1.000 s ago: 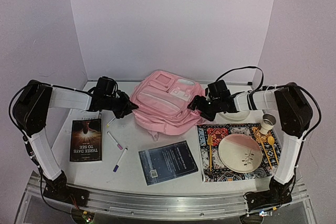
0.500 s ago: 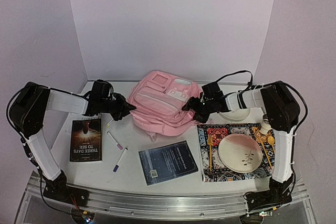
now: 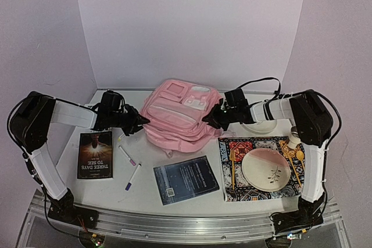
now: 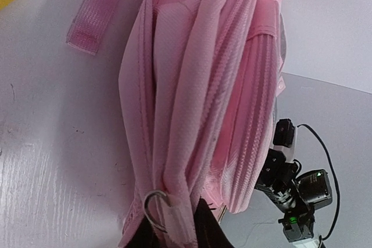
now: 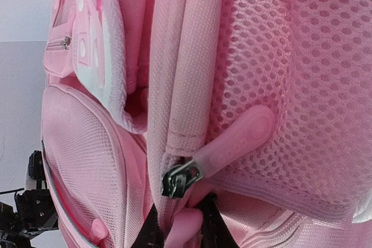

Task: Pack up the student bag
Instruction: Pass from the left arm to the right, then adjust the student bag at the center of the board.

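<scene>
Top external: student bag, pink, lying flat at the far middle of the table, pocket side up, between the two arms. Left gripper is at its left edge and right gripper at its right edge, both against fabric; the jaws are not legible from here. On the near side, unpacked: black book, dark blue book, three pens, plate on a patterned placemat. Left wrist: the fingers are pressed together on a pale tab at the bag's side seam, with a metal ring just beside them. The bag's folds rise ahead and a loose strap lies on the table. Right wrist: the fingers are nipped on pink material directly below the zip slider. The long pink pull tab lies free across the mesh pocket. Whether the pinch has a second puller or only the zip tape cannot be told. Step, as judged: opening the main compartment, one side anchoring and the other drawing the zip. Handling notes: pull along the line of the zip teeth, not across them. Hold the opposite side taut so the soft shell does not bunch and travel with the slider. Confirm the slider itself moves, since a grip on fabric alone would merely drag the bag. Keep the free tab and strap clear of the track.
</scene>
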